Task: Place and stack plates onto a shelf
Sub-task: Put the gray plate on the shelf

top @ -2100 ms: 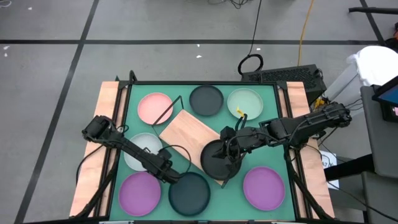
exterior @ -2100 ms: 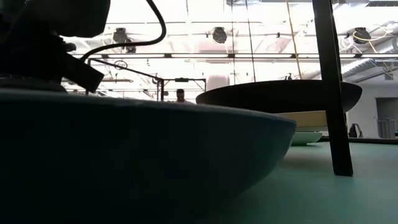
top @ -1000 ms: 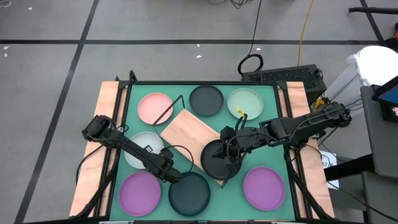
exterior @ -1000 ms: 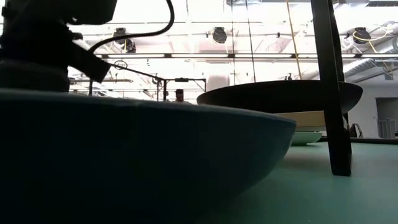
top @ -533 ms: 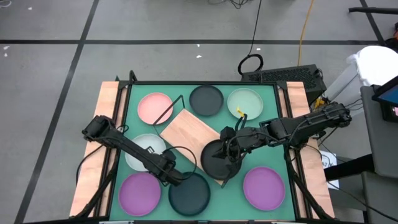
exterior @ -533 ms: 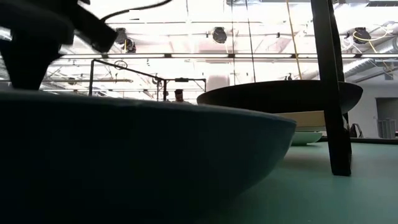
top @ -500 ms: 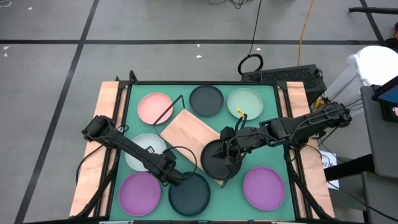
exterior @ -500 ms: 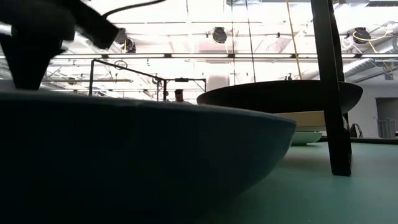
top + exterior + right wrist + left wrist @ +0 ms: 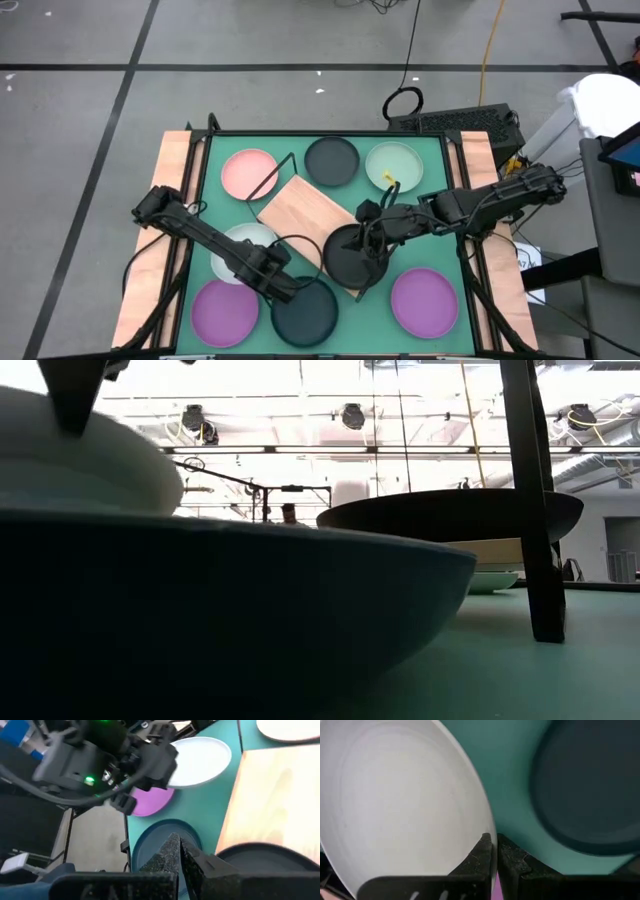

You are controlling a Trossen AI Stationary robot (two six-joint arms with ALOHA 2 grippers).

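My left gripper (image 9: pixel 268 276) is shut on a pale grey-green plate (image 9: pixel 240 247), which it holds above the table's left half, between a purple plate (image 9: pixel 224 310) and a dark teal plate (image 9: pixel 305 310). In the low view the pale plate (image 9: pixel 80 460) hangs above the dark teal plate (image 9: pixel 220 610). My right gripper (image 9: pixel 366 236) is shut on nothing, above a black plate (image 9: pixel 345 258). That plate lies on the near right end of the wooden shelf (image 9: pixel 300 212), which sits askew mid-table. My left gripper pinches the pale plate's rim (image 9: pixel 481 832) between its two fingers, at the edge nearest the dark teal plate (image 9: pixel 590 785). The plate is lifted clear of the table and tilted. My right gripper is shut and empty above the black plate, coming slanting from the table's right. The plate rests on the shelf board (image 9: pixel 270 795).
A pink plate (image 9: pixel 248 172), a dark plate (image 9: pixel 331 160) and a pale green plate (image 9: pixel 394 165) lie along the far edge, and another purple plate (image 9: pixel 424 300) lies near right. The shelf's black wire frame (image 9: pixel 272 176) stands at the shelf's far left end. An upright black bar (image 9: pixel 530 500) stands on the mat.
My left gripper has risen with the pale plate. The plate has come off the table and now hangs tilted, shifted slightly toward the table's right. In the low view the plate has come into sight above the dark teal plate.
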